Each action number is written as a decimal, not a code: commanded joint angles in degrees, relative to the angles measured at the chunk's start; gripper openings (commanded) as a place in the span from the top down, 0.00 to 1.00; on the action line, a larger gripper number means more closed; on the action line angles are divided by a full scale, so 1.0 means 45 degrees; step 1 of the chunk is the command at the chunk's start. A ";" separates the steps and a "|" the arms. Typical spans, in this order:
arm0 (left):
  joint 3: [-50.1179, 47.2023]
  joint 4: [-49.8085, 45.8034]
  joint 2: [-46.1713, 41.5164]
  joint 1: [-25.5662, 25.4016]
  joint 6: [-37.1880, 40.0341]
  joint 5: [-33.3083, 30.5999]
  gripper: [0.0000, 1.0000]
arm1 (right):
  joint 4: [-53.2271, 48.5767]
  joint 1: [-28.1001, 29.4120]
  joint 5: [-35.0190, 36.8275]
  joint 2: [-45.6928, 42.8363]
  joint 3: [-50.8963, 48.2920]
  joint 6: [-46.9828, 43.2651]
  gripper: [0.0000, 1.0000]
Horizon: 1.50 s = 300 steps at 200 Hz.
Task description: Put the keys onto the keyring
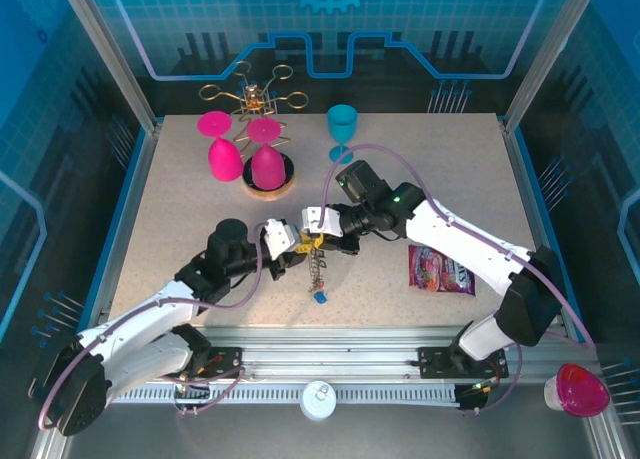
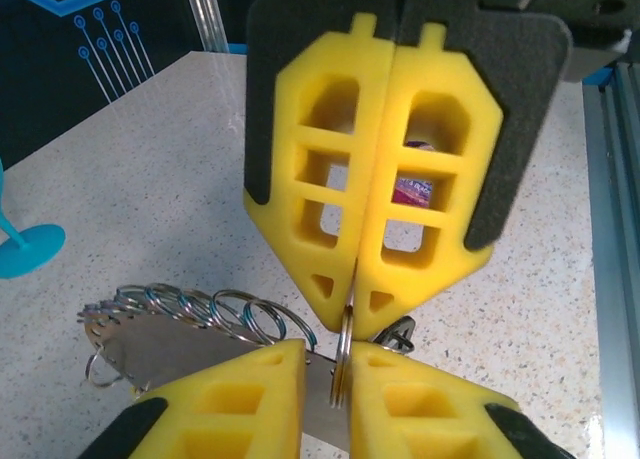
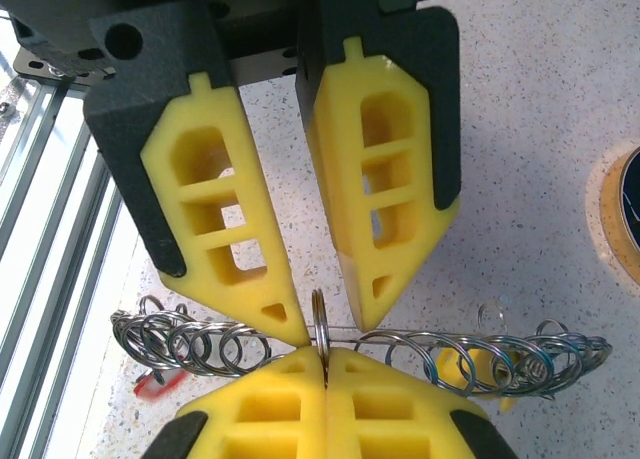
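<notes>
Top view: the left gripper (image 1: pixel 293 245) and right gripper (image 1: pixel 318 231) meet tip to tip at the centre of the table (image 1: pixel 180 209). The keyring (image 1: pixel 316 266) hangs from them as a short silvery chain, with a blue key (image 1: pixel 320 297) at its bottom end above the table. A snack packet (image 1: pixel 440 270) lies to the right. Pink goblets (image 1: pixel 225 157) and a gold rack (image 1: pixel 255 97) are at the upper left.

Left wrist: the left gripper (image 2: pixel 328 351) is at the bottom edge, fingers apart. A flat metal strip and one ring sit in the gap; I cannot tell if they are squeezed. The keyring (image 2: pixel 215 314) rings fan out to the lower left. The right gripper (image 2: pixel 350 294) is above, fingers pressed together on that same ring.

Right wrist: the right gripper (image 3: pixel 325 354) is at the bottom, clenched on one upright ring. The keyring (image 3: pixel 470 354) spreads left and right as a row of silver rings. A red key (image 3: pixel 160 382) is at the lower left. The left gripper (image 3: pixel 335 319) is above, with a gap between its fingers.
</notes>
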 commanded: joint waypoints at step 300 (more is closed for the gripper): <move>-0.1429 0.5500 0.0266 0.0121 -0.1725 0.0283 1.00 | 0.5967 -0.0685 -0.1207 -0.3076 -0.4944 0.4259 0.61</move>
